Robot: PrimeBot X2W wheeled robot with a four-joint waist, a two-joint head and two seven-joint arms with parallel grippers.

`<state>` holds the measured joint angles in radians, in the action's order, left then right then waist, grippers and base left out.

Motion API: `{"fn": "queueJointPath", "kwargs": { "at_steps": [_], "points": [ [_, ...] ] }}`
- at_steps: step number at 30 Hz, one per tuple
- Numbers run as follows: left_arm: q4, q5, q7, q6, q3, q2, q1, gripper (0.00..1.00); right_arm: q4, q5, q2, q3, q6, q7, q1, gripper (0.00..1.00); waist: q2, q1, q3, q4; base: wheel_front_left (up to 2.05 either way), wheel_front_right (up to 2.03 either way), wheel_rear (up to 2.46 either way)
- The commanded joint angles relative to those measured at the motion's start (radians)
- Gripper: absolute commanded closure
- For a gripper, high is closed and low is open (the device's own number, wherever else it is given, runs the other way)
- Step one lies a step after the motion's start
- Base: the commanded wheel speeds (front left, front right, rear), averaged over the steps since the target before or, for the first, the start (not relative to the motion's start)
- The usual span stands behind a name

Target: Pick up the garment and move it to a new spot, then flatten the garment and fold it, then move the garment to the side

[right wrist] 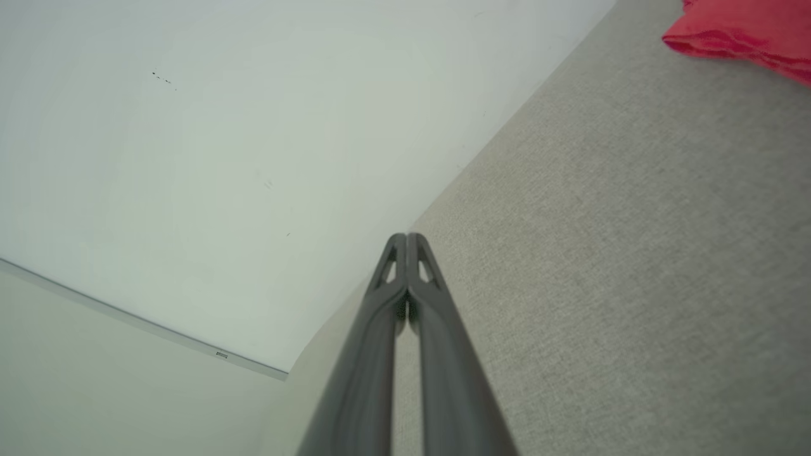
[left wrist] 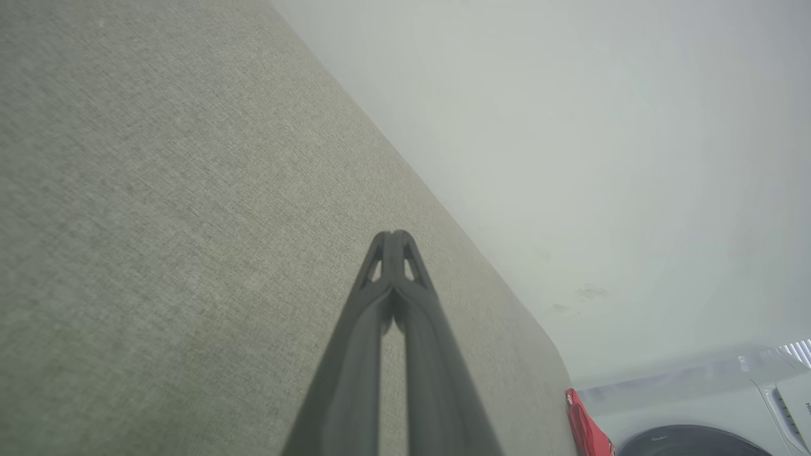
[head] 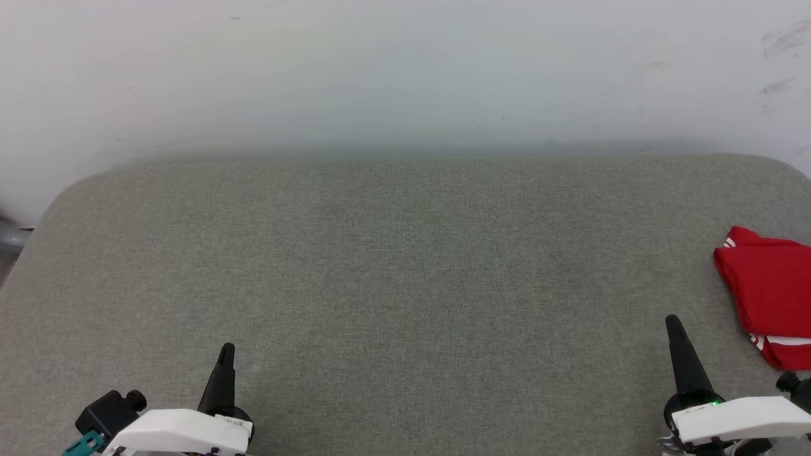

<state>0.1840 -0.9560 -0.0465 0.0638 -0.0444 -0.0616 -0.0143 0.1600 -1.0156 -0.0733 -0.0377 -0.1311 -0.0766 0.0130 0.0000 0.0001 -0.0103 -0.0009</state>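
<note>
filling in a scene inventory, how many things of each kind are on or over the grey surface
red garment: 1
grippers: 2, left gripper and right gripper, both shut
grey surface: 1
total: 4

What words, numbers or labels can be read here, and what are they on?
Nothing reads clearly.
Print on the left arm's white housing: too small.
Tag on the wall strip: blurred.
Mark on the white appliance: cut off at the picture's edge.
The garment: red cloth, white stripes, no numerals showing.
</note>
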Motion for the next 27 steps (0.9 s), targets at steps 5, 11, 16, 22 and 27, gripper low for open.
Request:
{"fn": "queueJointPath", "kwargs": {
  "at_steps": [5,11,16,22,27],
  "points": [
    [0.0,-0.075,0.019,0.012,-0.012,-0.001,0.032,1.0,0.001,-0.073,-0.009,-0.005,0.0,0.019,-0.034,1.0,0.0,-0.0001,0.001,0.0,0.0,0.0,0.0],
    [0.007,-0.142,0.036,0.019,-0.019,0.0,0.043,1.0,0.011,-0.138,-0.008,-0.009,0.0,0.035,-0.047,1.0,0.0,-0.0001,0.002,0.0,0.0,0.0,0.0],
    [0.013,-0.196,0.05,0.025,-0.024,0.002,0.053,1.0,0.018,-0.189,-0.008,-0.012,0.0,0.049,-0.054,1.0,0.0,-0.0001,0.003,0.0,0.0,0.0,0.0],
    [0.019,-0.257,0.065,0.03,-0.031,0.003,0.063,1.0,0.026,-0.248,-0.008,-0.016,0.0,0.063,-0.065,1.0,0.0,-0.0001,0.004,0.0,0.0,0.0,0.0],
    [0.024,-0.306,0.077,0.035,-0.037,0.004,0.072,1.0,0.034,-0.294,-0.007,-0.02,0.0,0.076,-0.07,1.0,0.0,-0.0001,0.005,0.0,0.0,0.0,0.0]
  ]
}}
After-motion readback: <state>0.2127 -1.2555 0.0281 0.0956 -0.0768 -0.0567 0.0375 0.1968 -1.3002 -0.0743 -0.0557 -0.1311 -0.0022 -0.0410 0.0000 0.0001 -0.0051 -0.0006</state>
